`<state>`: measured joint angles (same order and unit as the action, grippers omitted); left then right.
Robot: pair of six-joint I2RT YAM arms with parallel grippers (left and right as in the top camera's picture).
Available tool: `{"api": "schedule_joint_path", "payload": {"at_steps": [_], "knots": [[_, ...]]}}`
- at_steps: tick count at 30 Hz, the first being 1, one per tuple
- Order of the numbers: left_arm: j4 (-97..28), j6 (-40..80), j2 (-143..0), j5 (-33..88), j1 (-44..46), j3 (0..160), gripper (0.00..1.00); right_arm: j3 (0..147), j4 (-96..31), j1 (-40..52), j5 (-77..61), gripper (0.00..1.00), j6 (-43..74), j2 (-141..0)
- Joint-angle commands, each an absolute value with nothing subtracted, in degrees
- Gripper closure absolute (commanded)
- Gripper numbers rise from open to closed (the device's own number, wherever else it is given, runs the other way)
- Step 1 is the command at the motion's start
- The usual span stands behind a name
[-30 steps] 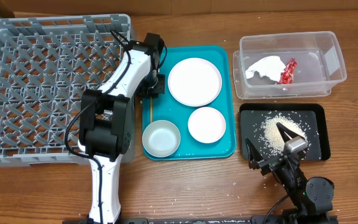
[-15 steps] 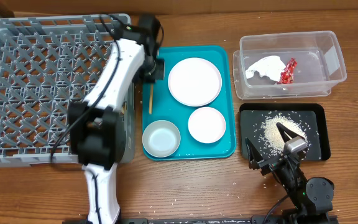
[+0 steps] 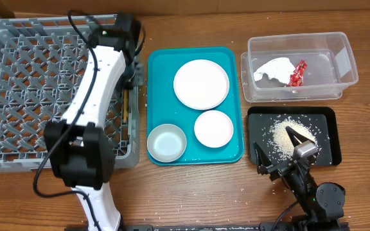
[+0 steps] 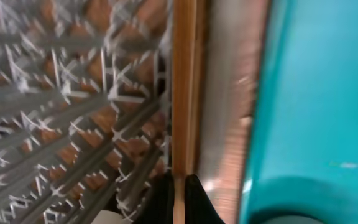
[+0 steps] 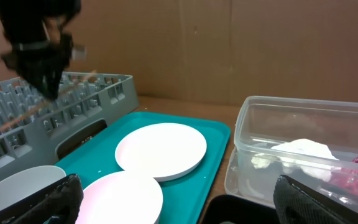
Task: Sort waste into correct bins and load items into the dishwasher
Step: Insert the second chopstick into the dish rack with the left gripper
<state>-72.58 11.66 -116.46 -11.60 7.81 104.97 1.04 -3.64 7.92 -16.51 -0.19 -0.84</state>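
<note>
The left hand (image 4: 179,198) has carried the chopsticks (image 4: 184,93) off the teal tray (image 3: 159,64) to the tray-side wall of the dish rack (image 3: 18,77), clenched near their middle, presumably to lower them lengthwise inside, while the right hand (image 3: 278,149) waits spread.

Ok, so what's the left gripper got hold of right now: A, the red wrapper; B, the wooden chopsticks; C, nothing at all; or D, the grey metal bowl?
B: in the left wrist view the left gripper is pinched shut on the wooden chopsticks, which stick out from between its fingers at the edge of the dish rack.
</note>
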Motion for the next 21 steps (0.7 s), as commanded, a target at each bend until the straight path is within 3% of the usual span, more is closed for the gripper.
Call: {"api": "schedule_joint_path", "payload": {"at_steps": [1, 4, 7, 14, 17, 21], "knots": [[-71.68, 12.45, -116.46, -9.87, 5.39, 103.79, 0.96, 0.47, -3.29, 7.81, -16.10, 0.00, 0.03, -0.30], [-70.74, 11.42, -116.46, -8.08, 4.84, 103.79, 0.96, 0.47, -3.29, 7.81, -16.10, 0.00, 0.05, -0.30], [-70.22, 8.69, -116.46, -7.35, 4.95, 103.77, 0.85, 0.47, -3.29, 7.81, -16.10, 0.00, 0.03, -0.30], [-75.44, 7.75, -116.33, -4.49, 5.37, 108.29, 0.78, 0.47, -3.29, 7.81, -16.10, 0.00, 0.03, -0.30], [-79.33, 7.88, -115.94, 0.36, 5.39, 114.08, 0.82, 0.47, -3.29, 7.81, -16.10, 0.00, 0.05, -0.30], [-83.68, 7.92, -113.93, 10.96, 6.70, 121.05, 0.80, 0.47, -3.29, 7.81, -16.10, 0.00, 0.03, -0.30]]}}
